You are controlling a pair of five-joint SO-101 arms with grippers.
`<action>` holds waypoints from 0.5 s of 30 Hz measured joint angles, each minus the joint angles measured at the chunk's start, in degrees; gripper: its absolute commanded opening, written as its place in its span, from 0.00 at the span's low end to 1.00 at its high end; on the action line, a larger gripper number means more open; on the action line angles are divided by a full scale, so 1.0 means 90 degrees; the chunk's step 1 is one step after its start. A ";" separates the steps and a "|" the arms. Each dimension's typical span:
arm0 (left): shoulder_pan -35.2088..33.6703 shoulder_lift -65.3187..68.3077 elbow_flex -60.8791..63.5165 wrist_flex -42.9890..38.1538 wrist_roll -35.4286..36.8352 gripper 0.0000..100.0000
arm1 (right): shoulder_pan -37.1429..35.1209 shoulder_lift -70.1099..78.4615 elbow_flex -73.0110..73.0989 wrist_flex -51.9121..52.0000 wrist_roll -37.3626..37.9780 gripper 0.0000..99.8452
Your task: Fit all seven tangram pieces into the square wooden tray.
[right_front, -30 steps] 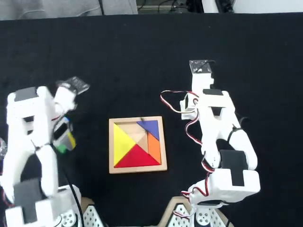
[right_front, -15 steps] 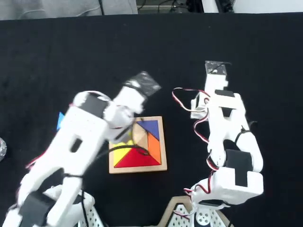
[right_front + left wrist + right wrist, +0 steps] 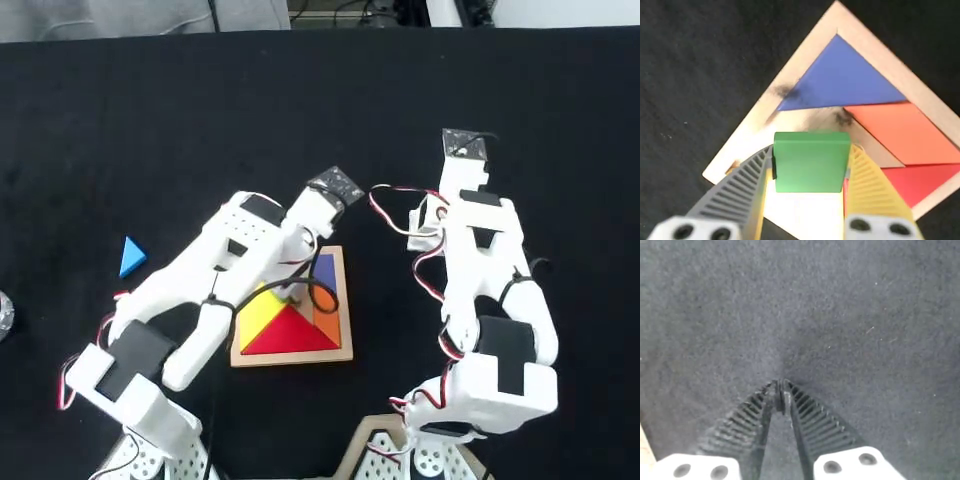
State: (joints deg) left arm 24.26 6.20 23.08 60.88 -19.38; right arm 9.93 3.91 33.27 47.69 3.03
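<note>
L gripper is clamped on the green square, one finger on each of two opposite sides, holding it level over the bare wood floor of the tray. From the L wrist cam the square sits just beside the long edge of the dark blue triangle and close to the orange piece. I can't tell whether it's touching the floor or hanging just above it. The red triangle lies next to the orange piece, toward the tray's near rim. In the high cam the yellow triangle fills the tray's L side, w/ red along the near edge, orange on the R and dark blue in the far R corner. The L arm stretches diagonally over the tray's far L part, covering that bit. A small light blue triangle lies flat on the black table, well apart from the tray on its L side. R gripper is closed w/ tips pressed together and nothing btwn them, over bare black cloth. R arm stands to the R of the tray, not touching it.
</note>
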 measured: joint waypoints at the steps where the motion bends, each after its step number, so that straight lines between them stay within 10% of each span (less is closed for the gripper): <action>1: 0.0000 0.0000 -0.0029 0.0000 0.0000 0.04 | 0.0000 0.0000 0.0000 0.0000 0.0000 0.01; 15: 0.0010 0.0059 -0.0059 0.0039 -0.0010 0.26 | 0.0000 0.0000 0.0000 0.0000 0.0000 0.01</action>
State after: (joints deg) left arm 24.35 6.73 22.55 61.23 -19.47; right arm 9.93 3.91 33.27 47.69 3.03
